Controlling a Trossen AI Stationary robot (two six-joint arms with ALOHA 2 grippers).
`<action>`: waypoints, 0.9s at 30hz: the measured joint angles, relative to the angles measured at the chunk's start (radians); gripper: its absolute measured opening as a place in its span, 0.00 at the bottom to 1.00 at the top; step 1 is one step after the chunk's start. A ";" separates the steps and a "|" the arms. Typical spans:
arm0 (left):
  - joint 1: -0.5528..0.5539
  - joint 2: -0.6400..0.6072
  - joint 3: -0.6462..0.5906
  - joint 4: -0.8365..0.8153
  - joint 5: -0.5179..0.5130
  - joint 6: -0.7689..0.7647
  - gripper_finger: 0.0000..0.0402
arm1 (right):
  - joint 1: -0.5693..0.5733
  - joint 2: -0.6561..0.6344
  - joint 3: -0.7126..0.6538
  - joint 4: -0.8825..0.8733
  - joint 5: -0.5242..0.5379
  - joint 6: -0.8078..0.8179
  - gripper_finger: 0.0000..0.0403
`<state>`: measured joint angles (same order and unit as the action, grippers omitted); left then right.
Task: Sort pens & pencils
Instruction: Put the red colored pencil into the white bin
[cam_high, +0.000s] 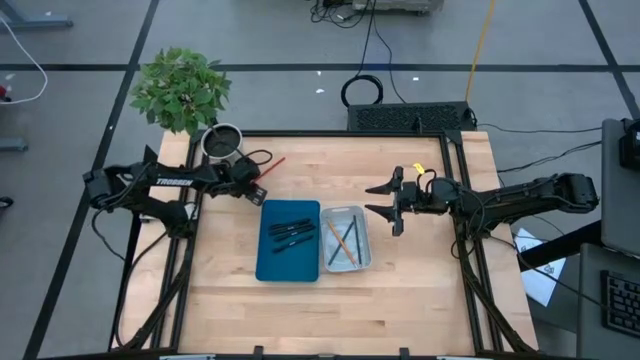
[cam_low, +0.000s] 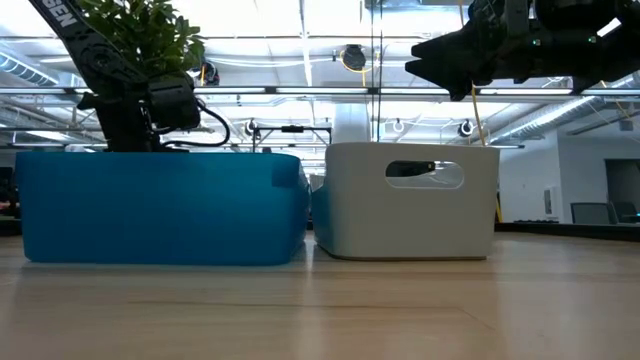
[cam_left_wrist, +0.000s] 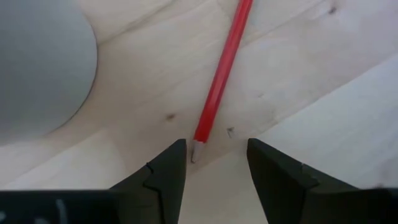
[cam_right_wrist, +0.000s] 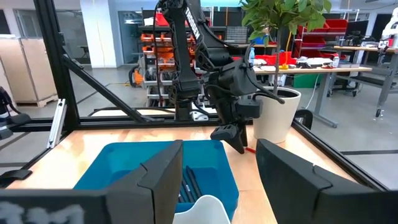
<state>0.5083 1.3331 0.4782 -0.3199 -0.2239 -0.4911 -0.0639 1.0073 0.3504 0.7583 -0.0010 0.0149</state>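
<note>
A red pencil (cam_high: 272, 166) lies flat on the wooden table at the far left, beside a white plant pot. My left gripper (cam_left_wrist: 214, 146) points steeply down over the pencil's near end (cam_left_wrist: 196, 149), open, one finger on each side of that end. Several black pens (cam_high: 290, 232) lie in the blue tray (cam_high: 268, 262). Three pencils (cam_high: 343, 240), one orange and two dark, lie in the white tray (cam_high: 362, 262) next to it. My right gripper (cam_high: 382, 198) hovers open above the table, right of the white tray, holding nothing.
A potted plant (cam_high: 180, 90) stands at the far left corner. The two trays stand side by side mid-table (cam_low: 160, 205) (cam_low: 410, 200). Bare wood lies near the front edge and to the right. A black frame borders the table.
</note>
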 joint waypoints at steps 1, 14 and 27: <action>0.000 0.000 0.000 0.000 0.003 0.000 0.42 | 0.000 0.000 0.000 0.000 0.000 0.000 0.48; -0.001 0.001 0.000 -0.013 0.035 -0.002 0.03 | 0.000 0.000 0.000 0.000 0.000 0.014 0.48; -0.027 -0.056 -0.004 -0.067 0.067 -0.004 0.00 | 0.000 0.000 0.000 0.000 0.000 0.005 0.48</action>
<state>0.4809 1.2770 0.4744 -0.3864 -0.1573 -0.4953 -0.0636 1.0072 0.3504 0.7582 -0.0012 0.0203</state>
